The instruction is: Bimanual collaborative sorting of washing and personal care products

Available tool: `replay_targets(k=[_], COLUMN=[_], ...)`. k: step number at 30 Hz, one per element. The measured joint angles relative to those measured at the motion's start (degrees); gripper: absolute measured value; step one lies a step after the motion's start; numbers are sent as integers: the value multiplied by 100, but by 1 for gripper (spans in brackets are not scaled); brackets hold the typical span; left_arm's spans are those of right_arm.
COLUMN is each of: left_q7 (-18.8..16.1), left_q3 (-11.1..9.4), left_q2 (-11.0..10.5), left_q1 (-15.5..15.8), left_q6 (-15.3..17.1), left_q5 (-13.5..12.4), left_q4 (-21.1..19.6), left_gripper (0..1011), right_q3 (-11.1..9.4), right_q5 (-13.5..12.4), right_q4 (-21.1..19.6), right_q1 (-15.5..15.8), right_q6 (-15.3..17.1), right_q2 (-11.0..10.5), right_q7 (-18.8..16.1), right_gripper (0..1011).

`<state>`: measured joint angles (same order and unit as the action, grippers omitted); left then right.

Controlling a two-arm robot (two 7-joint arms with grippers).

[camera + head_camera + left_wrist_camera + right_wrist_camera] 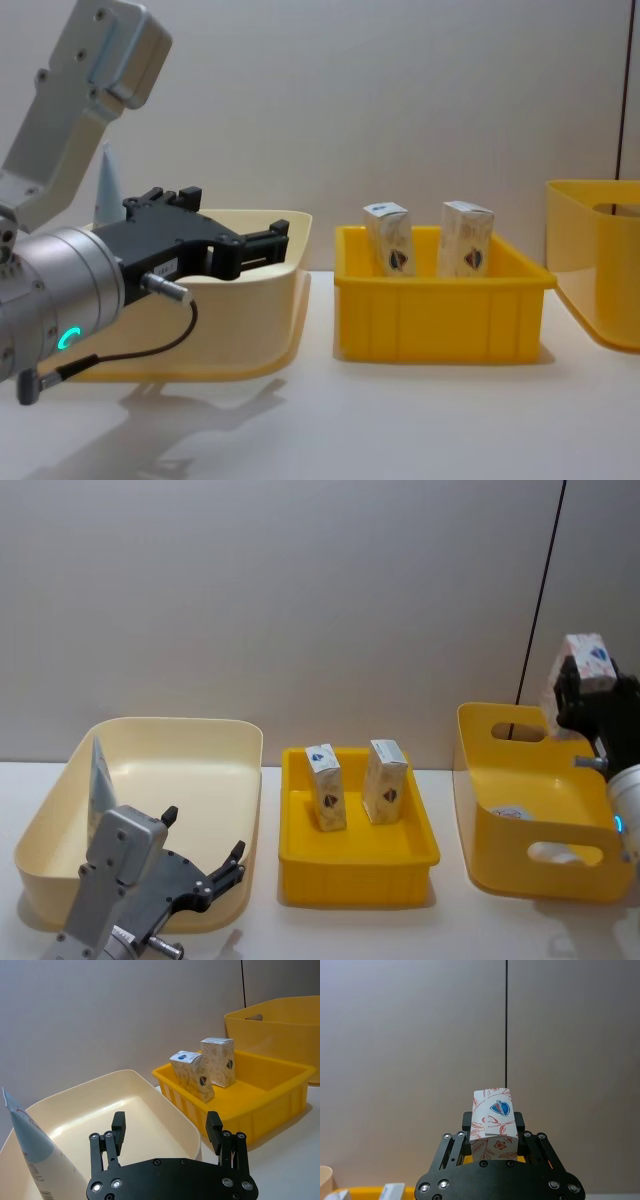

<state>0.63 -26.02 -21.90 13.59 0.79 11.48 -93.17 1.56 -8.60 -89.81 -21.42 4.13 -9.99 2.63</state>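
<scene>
Small white carton with orange print and a blue emblem [493, 1122] sits clamped in the right gripper [586, 702], raised over the deep yellow plastic bin [480, 770] at three o'clock. The left gripper [166, 1132] hangs spread above the cream plastic tub [145, 1087]. The wrist view reveals the light-blue squeeze tube [31, 1147] leaning inside. Two matching cartons [326, 787] stand in the shallow yellow tray [355, 870], centre.

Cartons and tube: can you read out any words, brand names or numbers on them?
No text can be read.
Carton in the right tool: blue emblem, lettering too blurred.
Two cartons in the middle yellow bin: emblems and print too small.
Tube in the cream bin: red print too blurred.
</scene>
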Motion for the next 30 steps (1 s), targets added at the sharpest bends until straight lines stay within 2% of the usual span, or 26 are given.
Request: replay_targets(k=[6,16,30], left_q7=[0,0,0], left_q3=[0,0,0], left_q2=[0,0,0], left_q1=[0,0,0], left_q6=[0,0,0], left_q5=[0,0,0], left_q4=[0,0,0], left_gripper=[1001,1000,1001], right_q3=[-75,-45,21], right_q5=[28,98,228], right_q4=[-88,-18,243], right_q1=[140,228,234], right_q6=[357,867,1226], right_q2=[-30,-23,59], right_q7=[41,39,76], right_gripper=[445,445,445])
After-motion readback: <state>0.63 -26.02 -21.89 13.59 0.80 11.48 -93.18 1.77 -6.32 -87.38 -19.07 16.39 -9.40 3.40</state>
